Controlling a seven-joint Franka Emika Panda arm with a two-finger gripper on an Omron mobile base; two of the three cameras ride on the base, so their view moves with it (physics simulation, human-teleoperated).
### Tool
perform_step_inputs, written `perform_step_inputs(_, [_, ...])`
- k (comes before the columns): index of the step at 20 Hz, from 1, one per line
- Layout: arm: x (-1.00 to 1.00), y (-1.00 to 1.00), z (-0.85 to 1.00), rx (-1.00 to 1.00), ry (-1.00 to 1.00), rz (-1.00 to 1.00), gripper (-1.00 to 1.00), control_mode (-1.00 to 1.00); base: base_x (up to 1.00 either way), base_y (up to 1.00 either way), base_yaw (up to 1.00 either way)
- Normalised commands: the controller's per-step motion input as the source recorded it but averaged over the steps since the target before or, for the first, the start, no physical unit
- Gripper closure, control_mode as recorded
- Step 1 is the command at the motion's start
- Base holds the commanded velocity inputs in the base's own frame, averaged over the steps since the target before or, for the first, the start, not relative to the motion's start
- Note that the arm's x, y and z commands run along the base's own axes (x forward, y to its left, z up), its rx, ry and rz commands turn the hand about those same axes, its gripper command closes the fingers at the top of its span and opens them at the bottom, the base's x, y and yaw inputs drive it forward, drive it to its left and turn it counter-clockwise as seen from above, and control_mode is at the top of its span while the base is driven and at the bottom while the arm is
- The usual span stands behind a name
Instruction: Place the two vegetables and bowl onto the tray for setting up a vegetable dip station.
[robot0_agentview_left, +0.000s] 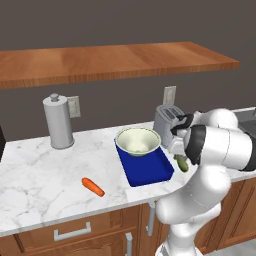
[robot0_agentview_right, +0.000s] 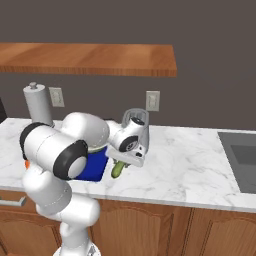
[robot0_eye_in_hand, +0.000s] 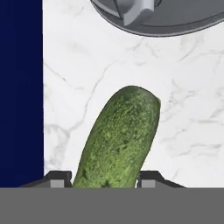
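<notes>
The dark green cucumber (robot0_eye_in_hand: 120, 140) lies on the marble counter just right of the blue tray (robot0_agentview_left: 147, 172), with its near end between my two finger tips. My gripper (robot0_eye_in_hand: 104, 179) is shut on the cucumber, one tip pressed against each side. From the base views, the gripper (robot0_agentview_right: 122, 162) points down over the cucumber (robot0_agentview_right: 118, 169) beside the tray (robot0_agentview_right: 95, 167). The pale cream bowl (robot0_agentview_left: 137, 141) sits on the tray's far end. The orange carrot (robot0_agentview_left: 93, 186) lies on the counter left of the tray, near the front edge.
A grey toaster (robot0_agentview_left: 167, 119) stands right behind the cucumber, close to my hand. A steel paper towel holder (robot0_agentview_left: 58, 121) stands at the back left. A sink (robot0_agentview_right: 245, 160) lies to the far right. A wooden shelf (robot0_agentview_left: 115, 60) hangs above.
</notes>
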Motion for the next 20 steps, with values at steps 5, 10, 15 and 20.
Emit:
perform_step_inputs(5, [-0.3, -0.02, 0.25, 0.03, 0.03, -0.24, 1.0, -1.0, 0.0, 0.0, 0.0])
perform_step_inputs(10, [-0.27, 0.02, 0.28, 0.01, 0.07, -0.23, 1.0, -1.0, 0.0, 0.0, 0.0])
perform_step_inputs(15, [-0.19, 0.01, 0.26, 0.0, 0.15, -0.25, 1.0, -1.0, 0.0, 0.0, 0.0])
perform_step_inputs(20, [-0.22, 0.08, 0.19, 0.0, 0.09, -0.27, 1.0, -1.0, 0.0, 0.0, 0.0])
